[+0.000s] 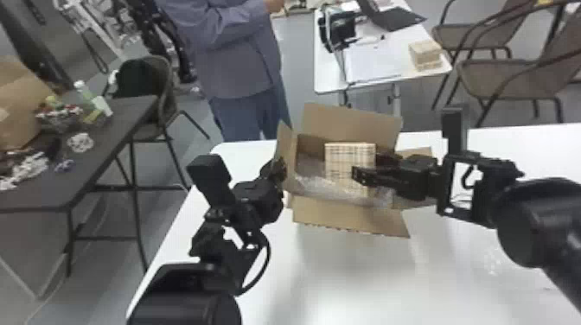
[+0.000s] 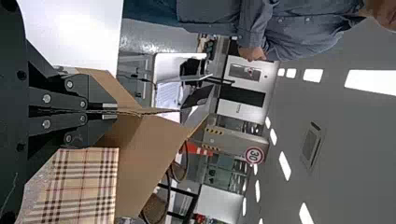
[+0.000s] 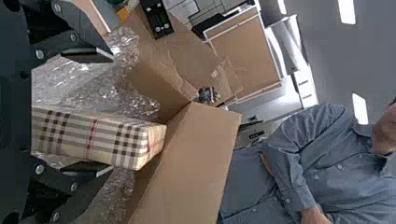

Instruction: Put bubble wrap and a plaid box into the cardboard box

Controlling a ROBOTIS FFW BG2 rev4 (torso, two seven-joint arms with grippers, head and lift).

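Beige plaid box (image 1: 341, 157): inside brown cardboard box (image 1: 346, 216), against clear bubble wrap (image 1: 313, 183).
Black right gripper (image 3: 109, 113): fingers apart astride it; back out straight, spread wide.
Black left gripper (image 2: 110, 111): clamped on flap (image 1: 286, 144); hold steady.

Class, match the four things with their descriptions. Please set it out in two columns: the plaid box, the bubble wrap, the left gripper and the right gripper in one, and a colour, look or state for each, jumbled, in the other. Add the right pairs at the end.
Things
1. Plaid box
2. Bubble wrap
3. Left gripper
4. Right gripper

Descriptions
A. Fingers spread wide apart
B. See-through, shiny and crinkled
C. Closed on a flap of the cardboard box
D. Beige with dark and red lines

Right pairs: 1-D, 2-B, 3-C, 4-A
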